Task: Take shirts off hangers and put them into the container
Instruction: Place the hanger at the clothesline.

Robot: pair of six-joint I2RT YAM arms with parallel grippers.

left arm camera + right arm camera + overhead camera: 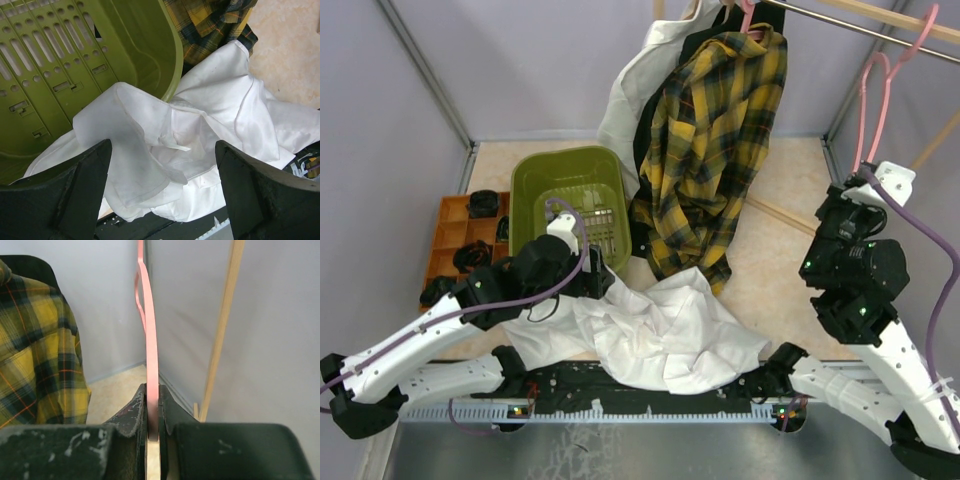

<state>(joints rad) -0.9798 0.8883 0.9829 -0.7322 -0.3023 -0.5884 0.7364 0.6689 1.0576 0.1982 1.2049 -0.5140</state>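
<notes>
Saw crumpled white cloth shirt on pale worktop, one fold lapping olive-green slotted plastic tub's rim; found left gripper spread wide above it, empty; right gripper clamped on thin pink hanger; judged shirt light, limp; best pinched at raised fold.

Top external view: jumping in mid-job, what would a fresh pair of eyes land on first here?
The white shirt lies crumpled low in the middle, one fold lapping over the near rim of the olive-green container, with the left gripper open just above it. Behind, the yellow-and-black plaid shirt hangs at the back centre. Far right, the right gripper is shut on a bare pink hanger.
</notes>
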